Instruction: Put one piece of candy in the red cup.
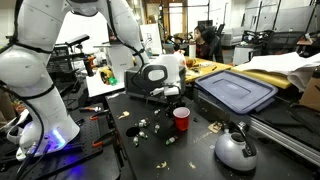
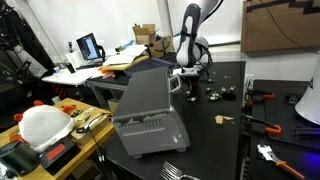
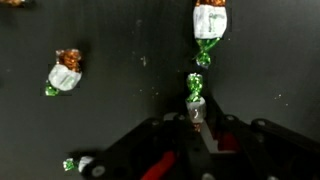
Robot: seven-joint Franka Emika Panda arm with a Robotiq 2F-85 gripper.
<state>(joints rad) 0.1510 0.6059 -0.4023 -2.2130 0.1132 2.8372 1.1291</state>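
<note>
The red cup (image 1: 181,119) stands upright on the black table, just in front of my gripper (image 1: 166,92). In the wrist view my gripper (image 3: 197,118) is shut on a candy (image 3: 196,98) in a white and green wrapper, whose green twist sticks out past the fingertips. Loose candies lie below on the dark surface: one at the top (image 3: 210,22), one at the left (image 3: 65,73) and one at the lower left (image 3: 72,163). Several candies (image 1: 141,125) lie scattered left of the cup. I cannot see the cup in the exterior view (image 2: 188,76) that shows my gripper beyond the oven.
A grey toaster oven (image 1: 140,84) (image 2: 148,112) stands beside the cup. A round silver kettle (image 1: 236,149) sits near the table's front. Red-handled tools (image 2: 262,97) lie on the black table. A cluttered desk with a laptop (image 2: 89,47) stands beyond.
</note>
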